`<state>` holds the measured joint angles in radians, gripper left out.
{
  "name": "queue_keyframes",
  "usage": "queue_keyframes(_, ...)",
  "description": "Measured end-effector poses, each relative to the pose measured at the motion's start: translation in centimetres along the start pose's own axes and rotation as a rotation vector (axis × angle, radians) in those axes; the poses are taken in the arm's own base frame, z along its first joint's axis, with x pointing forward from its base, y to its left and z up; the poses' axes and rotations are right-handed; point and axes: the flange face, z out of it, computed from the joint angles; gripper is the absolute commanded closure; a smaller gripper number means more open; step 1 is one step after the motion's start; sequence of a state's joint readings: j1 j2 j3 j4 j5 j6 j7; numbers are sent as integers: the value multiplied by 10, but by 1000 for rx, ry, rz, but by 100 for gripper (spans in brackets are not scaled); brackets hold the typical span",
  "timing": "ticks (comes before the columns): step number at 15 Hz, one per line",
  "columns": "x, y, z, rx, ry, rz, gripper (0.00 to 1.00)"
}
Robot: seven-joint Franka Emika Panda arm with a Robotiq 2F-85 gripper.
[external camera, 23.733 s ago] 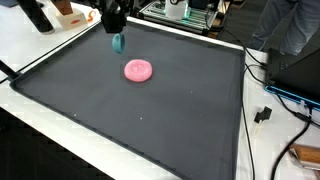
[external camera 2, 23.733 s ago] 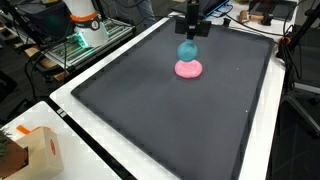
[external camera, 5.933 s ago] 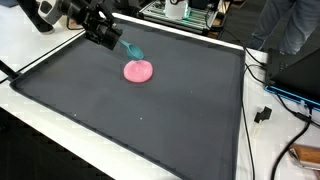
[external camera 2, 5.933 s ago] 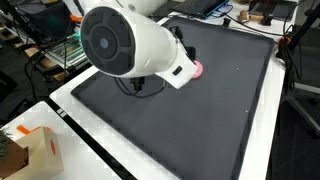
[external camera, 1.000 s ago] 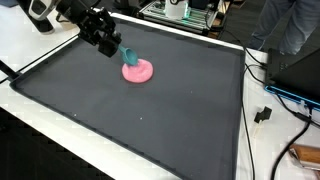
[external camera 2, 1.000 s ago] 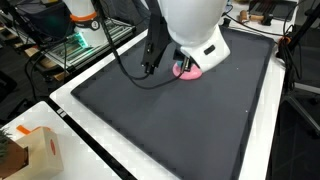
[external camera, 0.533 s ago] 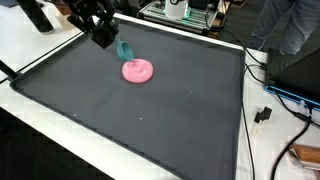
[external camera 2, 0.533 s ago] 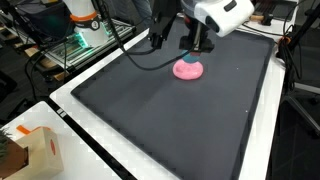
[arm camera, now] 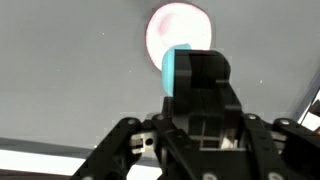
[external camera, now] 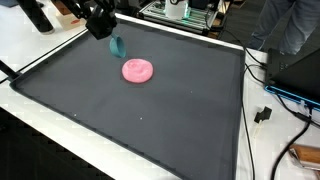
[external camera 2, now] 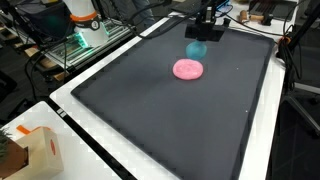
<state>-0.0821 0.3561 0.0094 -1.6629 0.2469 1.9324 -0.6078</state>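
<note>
Across both exterior views, a white table (external camera: 30,125), nearly all of it covered by a black mat (external camera: 150,120) lying flat with a raised dark edge all round. Past the mat's far right corner in an exterior view, part of a person in grey (external camera: 290,25), cut off by the frame. On a separate white table at the bottom left in an exterior view, a cardboard box (external camera 2: 35,150), well apart from everything on the mat. Above the mat, near its far edge, the black gripper (external camera: 109,35), pointing down and hanging clear of the surface. Flat on the mat, just beside the gripper and nearer the centre, a pink disc (external camera: 137,69), round and touched by nothing. Clamped between the fingers, a teal object (external camera: 117,46), gripped by its upper part, lower part hanging free below the tips. Held in the air near the mat's far edge, off the surface and apart from the pink disc. Teal object (external camera 2: 196,50) blurred in an exterior view, exact shape hard to tell. In the wrist view, teal object (arm camera: 177,70) pressed against one dark finger (arm camera: 207,85), with the pink disc (arm camera: 180,30) directly beyond its tip. On the white margin to the right in an exterior view, a small black plug (external camera: 264,114).
</note>
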Motion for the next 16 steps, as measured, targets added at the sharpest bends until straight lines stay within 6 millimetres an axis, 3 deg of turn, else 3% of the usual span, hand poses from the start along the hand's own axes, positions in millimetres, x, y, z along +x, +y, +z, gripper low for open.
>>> queue_keyframes(10, 3, -65, -13, -205, -32, -30, 75)
queue_keyframes(11, 1, -70, -14, -218, -34, -31, 50)
queue_keyframes(16, -4, -82, -20, -246, -38, -39, 50)
